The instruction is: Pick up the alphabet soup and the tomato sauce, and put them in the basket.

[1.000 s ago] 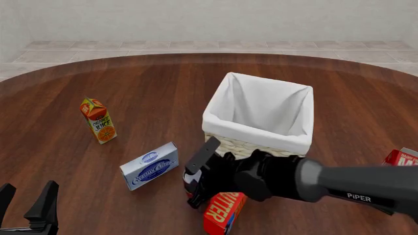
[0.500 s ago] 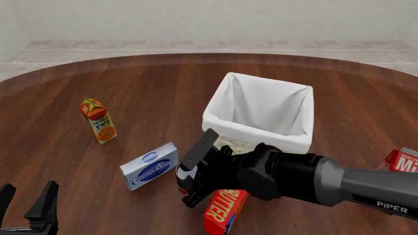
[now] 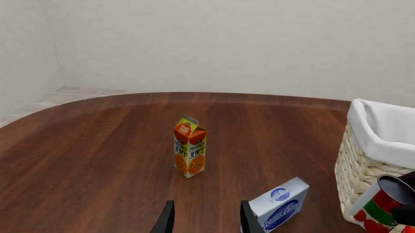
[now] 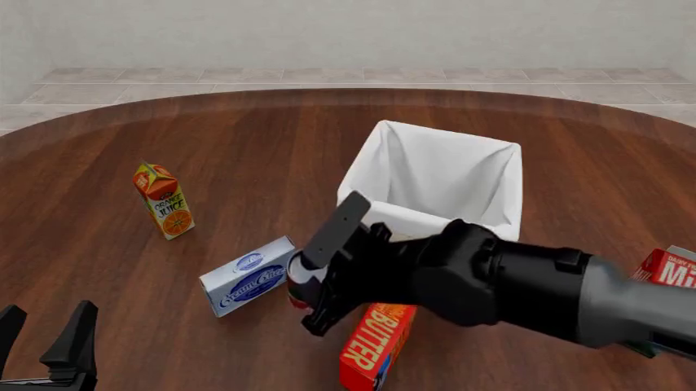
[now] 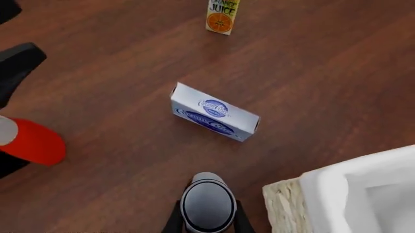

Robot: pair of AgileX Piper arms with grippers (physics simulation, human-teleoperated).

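The tomato sauce (image 4: 298, 287), a can with a red-and-green label (image 3: 382, 206) and a silvery top (image 5: 207, 204), hangs above the table with my right gripper (image 4: 311, 281) shut on it. It is just in front of the near left corner of the basket (image 4: 513, 204), a large pale wicker square with a white liner (image 3: 376, 141) (image 5: 337, 189). My left gripper (image 4: 49, 342) (image 3: 206, 223) stands open near the table's front left, holding nothing. The alphabet soup is out of view.
An orange juice carton (image 4: 163, 199) (image 3: 189, 150) stands at the left. A blue-and-white box (image 4: 250, 277) (image 5: 214, 118) lies beside the held can. A red butter box (image 4: 370, 346) lies under the right arm, another red box (image 4: 669, 269) at the far right.
My right gripper has risen with the tomato sauce can and shifted slightly left, clearing the butter box. The left gripper has not moved.
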